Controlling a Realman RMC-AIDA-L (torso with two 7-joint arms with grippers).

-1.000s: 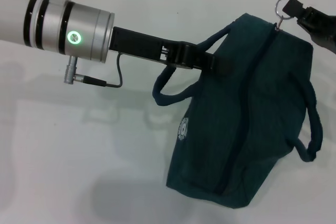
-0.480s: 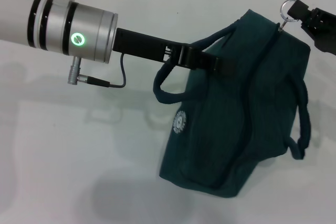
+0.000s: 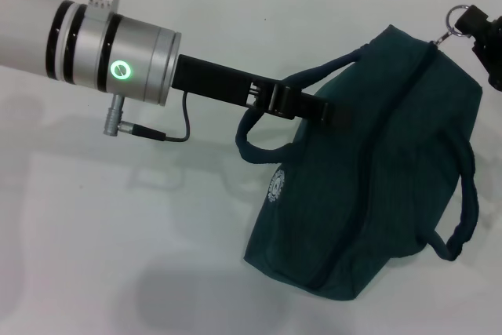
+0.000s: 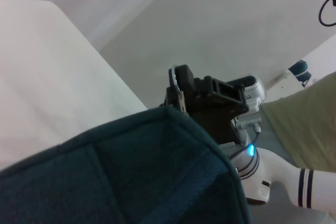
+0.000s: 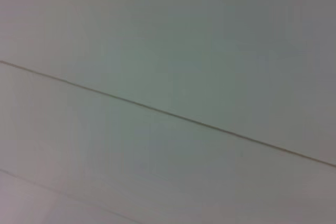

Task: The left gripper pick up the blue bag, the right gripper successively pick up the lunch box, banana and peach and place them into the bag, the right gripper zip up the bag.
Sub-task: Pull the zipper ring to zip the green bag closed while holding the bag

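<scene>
Bag [image 3: 376, 170] swung rightward; left gripper [image 3: 314, 106] clamps its body, right gripper [image 3: 485, 30] apparently pinching zipper ring [image 3: 456, 18].

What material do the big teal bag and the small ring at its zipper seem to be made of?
The large dark teal-blue bag looks like soft matte woven fabric: it sags and creases. The small round zipper ring appears to be shiny metal, held at the right pincer.
</scene>
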